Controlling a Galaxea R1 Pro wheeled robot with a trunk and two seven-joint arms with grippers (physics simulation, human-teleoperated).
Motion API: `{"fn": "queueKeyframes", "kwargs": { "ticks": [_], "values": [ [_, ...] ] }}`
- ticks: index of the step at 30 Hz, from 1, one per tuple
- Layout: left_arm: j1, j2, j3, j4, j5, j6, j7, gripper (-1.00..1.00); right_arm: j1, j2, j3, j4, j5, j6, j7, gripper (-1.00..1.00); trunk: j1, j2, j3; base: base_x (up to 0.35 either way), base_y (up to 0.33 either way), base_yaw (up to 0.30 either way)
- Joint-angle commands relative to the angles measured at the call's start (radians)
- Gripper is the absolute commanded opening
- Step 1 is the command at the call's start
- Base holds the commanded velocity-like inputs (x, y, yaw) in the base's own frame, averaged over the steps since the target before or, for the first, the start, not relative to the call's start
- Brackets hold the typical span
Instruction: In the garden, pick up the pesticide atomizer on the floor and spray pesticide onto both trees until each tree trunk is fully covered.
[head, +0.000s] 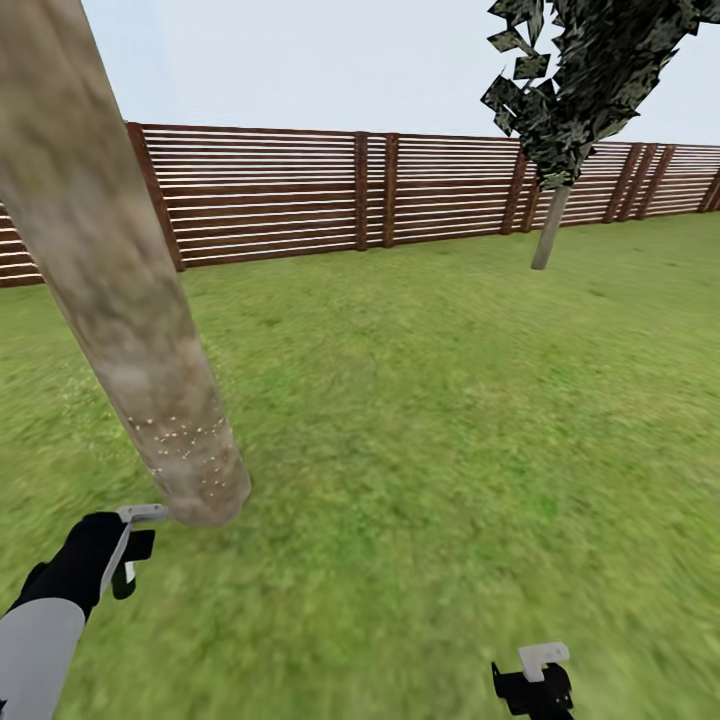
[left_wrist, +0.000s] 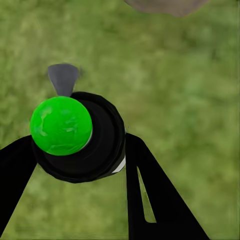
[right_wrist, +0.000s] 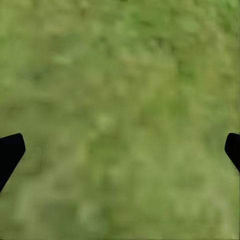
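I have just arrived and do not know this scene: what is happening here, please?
A two-armed robot stands on a garden lawn beside a thick, leaning tree trunk. Its left claw is shut on a small black sprayer with a green round top, held close to the foot of the trunk, where pale specks dot the bark. The right claw hangs open over the grass. A second tree stands farther off, near the wooden fence.

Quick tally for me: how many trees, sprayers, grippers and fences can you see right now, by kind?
Trees: 2, the near trunk and a far tree
Sprayers: 1, the atomizer held in the left gripper
Grippers: 2, the left one and the right gripper, which is open
Fences: 1, the slatted fence
Total: 6
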Motion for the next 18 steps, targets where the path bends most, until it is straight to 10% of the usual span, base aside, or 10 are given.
{"fn": "queueKeyframes", "kwargs": {
  "ticks": [1,4,7,9,10,13,18],
  "values": [
    [0.000,-0.001,0.000,0.001,-0.001,-0.001,-0.001,-1.00,0.000,0.000,0.000,0.000,0.000,0.000,0.000,1.00,0.000,0.000,0.000,0.266,0.000,0.015],
    [0.017,-0.008,-0.003,0.005,0.002,-0.055,-0.011,-1.00,0.000,0.000,0.000,-0.002,0.000,0.000,0.000,1.00,0.000,0.000,0.000,0.060,0.000,0.003],
    [0.074,-0.010,-0.011,0.042,0.000,-0.243,-0.069,-1.00,0.000,-0.003,0.000,-0.003,0.001,0.000,0.001,1.00,0.000,0.000,0.000,-0.037,0.000,0.000],
    [0.114,-0.006,-0.054,0.087,-0.021,-0.399,-0.242,-1.00,0.000,-0.001,0.015,-0.005,0.014,0.000,0.008,1.00,0.000,0.000,0.000,-0.125,0.000,0.000],
    [0.140,-0.001,-0.131,0.102,-0.083,-0.515,-0.414,-1.00,0.000,0.003,0.081,-0.011,0.067,0.000,0.036,1.00,0.000,0.000,0.000,-0.207,0.000,0.000],
    [0.155,0.001,-0.184,0.107,-0.208,-0.658,-0.659,-1.00,0.000,0.011,0.201,-0.141,0.186,0.001,0.308,1.00,0.000,0.000,0.000,-0.302,0.000,0.000],
    [0.150,-0.006,-0.192,0.095,-0.377,-0.749,-0.970,-1.00,-0.001,0.012,0.220,-0.418,0.207,0.008,0.823,1.00,0.000,0.000,0.000,-0.206,0.000,0.000]
  ]
}}
